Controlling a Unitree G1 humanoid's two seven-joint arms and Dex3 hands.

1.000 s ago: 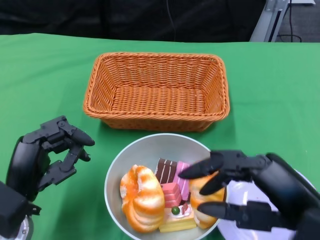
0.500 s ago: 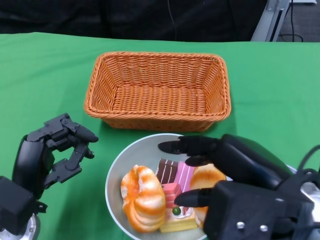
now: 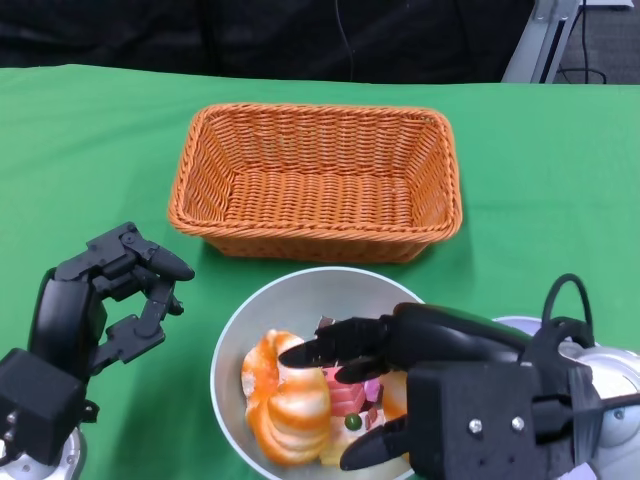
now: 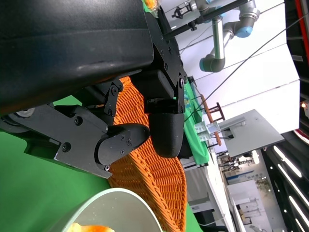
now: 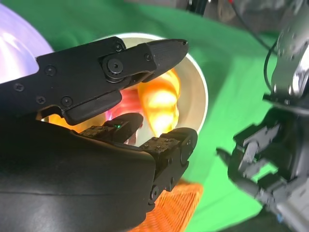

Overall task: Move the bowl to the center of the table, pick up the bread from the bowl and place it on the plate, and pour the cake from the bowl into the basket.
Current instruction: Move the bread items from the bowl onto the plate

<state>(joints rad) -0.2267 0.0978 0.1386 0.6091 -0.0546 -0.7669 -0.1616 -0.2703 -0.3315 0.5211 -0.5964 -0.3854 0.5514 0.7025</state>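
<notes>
Since the earlier frames the right hand [image 3: 400, 385] has swung further over the bowl [image 3: 265, 310], its fingers now reaching toward nine o'clock above the bread [image 3: 280, 395]. They are spread apart and hold nothing, seemingly so they can close round the loaf. The cake [image 3: 345, 390] pieces lie beside the bread. The plate [image 3: 520, 325] shows at three o'clock, the wicker basket [image 3: 315, 180] at twelve. The left hand [image 3: 105, 300] hovers at nine o'clock, loosely curled and empty.

left hand [image 3: 95, 305]: black, jointed | right hand [image 3: 440, 375]: black, screws, cable loop, perhaps silver wrist
</notes>
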